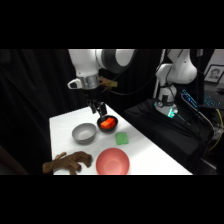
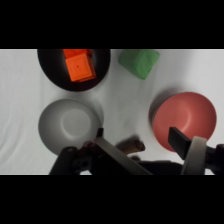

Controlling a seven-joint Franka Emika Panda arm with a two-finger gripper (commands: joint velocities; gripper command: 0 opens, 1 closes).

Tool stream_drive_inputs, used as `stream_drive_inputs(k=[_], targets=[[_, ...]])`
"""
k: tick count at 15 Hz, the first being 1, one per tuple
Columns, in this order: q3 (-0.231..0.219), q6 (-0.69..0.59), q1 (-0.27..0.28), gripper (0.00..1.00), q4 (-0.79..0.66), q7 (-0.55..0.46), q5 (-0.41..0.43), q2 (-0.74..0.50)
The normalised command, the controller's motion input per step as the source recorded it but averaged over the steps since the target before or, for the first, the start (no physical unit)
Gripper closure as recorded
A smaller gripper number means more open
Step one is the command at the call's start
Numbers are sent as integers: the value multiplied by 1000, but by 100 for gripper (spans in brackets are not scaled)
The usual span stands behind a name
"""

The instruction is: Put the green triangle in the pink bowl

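The gripper (image 1: 101,111) was held above the middle of the white table (image 1: 145,150), over the gap between the grey bowl (image 1: 83,133) and the pink bowl. Its fingers (image 2: 184,141) were seen spread apart in the wrist view, and nothing was held between them.

The small dark bowl (image 2: 74,67) was found to contain an orange block (image 2: 80,67). The green triangle (image 1: 121,138) was laid flat on the table, just beside the dark bowl and apart from it, between that bowl and the pink bowl (image 1: 112,162). In the wrist view the green triangle (image 2: 138,61) was seen untouched, well clear of the fingers.

The pink bowl (image 2: 183,119) was set at the near edge of the table, with nothing inside it. A brown plush toy (image 1: 67,163) was laid at the near left corner, just beside the pink bowl and in front of the grey bowl (image 2: 69,123).
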Motion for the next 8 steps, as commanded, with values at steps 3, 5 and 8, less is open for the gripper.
stream_drive_inputs(k=[3, 5, 8], targets=[[25, 26, -21, 0, -33, 50, -11, -27], [18, 129, -4, 0, -143, 164, -22, -105], [12, 237, 16, 0, -250, 262, -18, -171]])
